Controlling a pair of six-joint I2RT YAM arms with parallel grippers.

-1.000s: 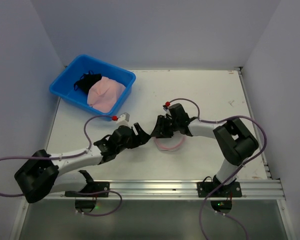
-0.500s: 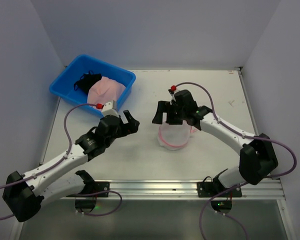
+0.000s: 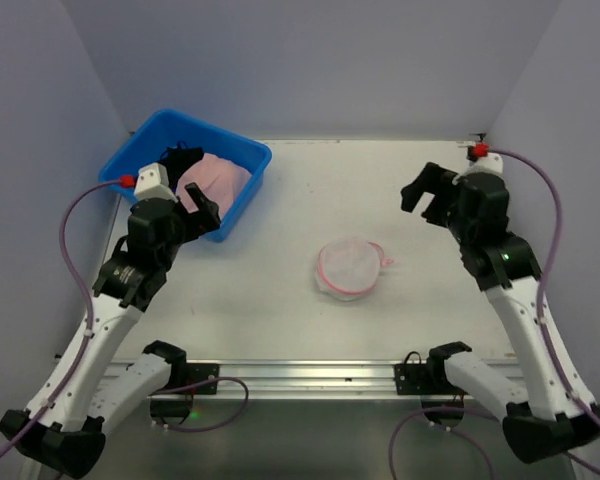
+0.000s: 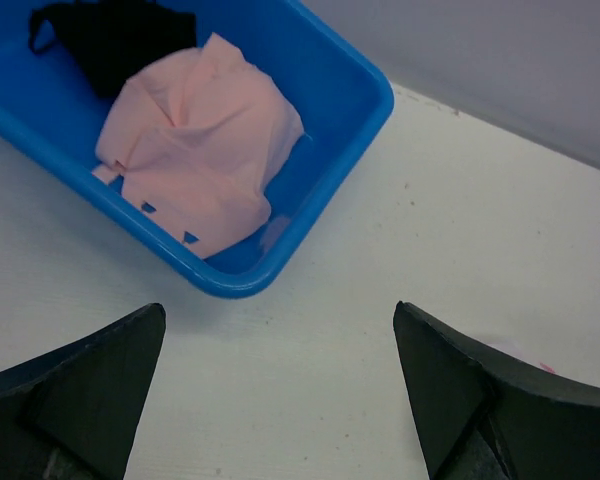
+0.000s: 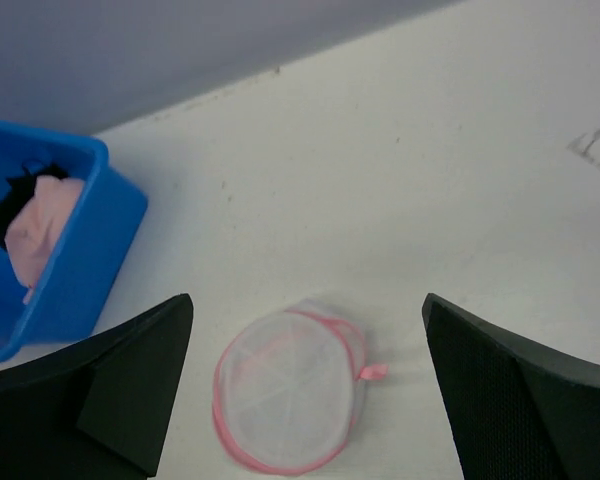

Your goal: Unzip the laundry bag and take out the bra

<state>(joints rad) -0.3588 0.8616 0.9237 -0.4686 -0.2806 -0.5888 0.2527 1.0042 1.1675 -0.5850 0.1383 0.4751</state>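
The left gripper (image 3: 202,212) has its fingers spread apart and holds nothing; the right gripper (image 3: 427,197) is the same, wide and empty. I take the laundry bag (image 3: 348,268) as the landmark. It lies on the table (image 3: 450,300) between the two arms, and no finger touches it. The left gripper hangs well apart from the bag, to its left and farther back, over the edge of the blue tub (image 3: 218,129). The right gripper hangs to the right of the bag, also farther back and well apart.

The bra (image 3: 215,182) seems to be the pale pink garment that lies in the tub, far to the left of the bag, beside a black garment (image 3: 175,160). Through the mesh of the bag I see only white and no pink mass, so I judge that the bra is already out. Whether the zip is open I cannot tell; its pink pull tab (image 5: 373,372) sticks out at the bag's right side. In my judgement little or nothing is left to do — both arms stand clear.
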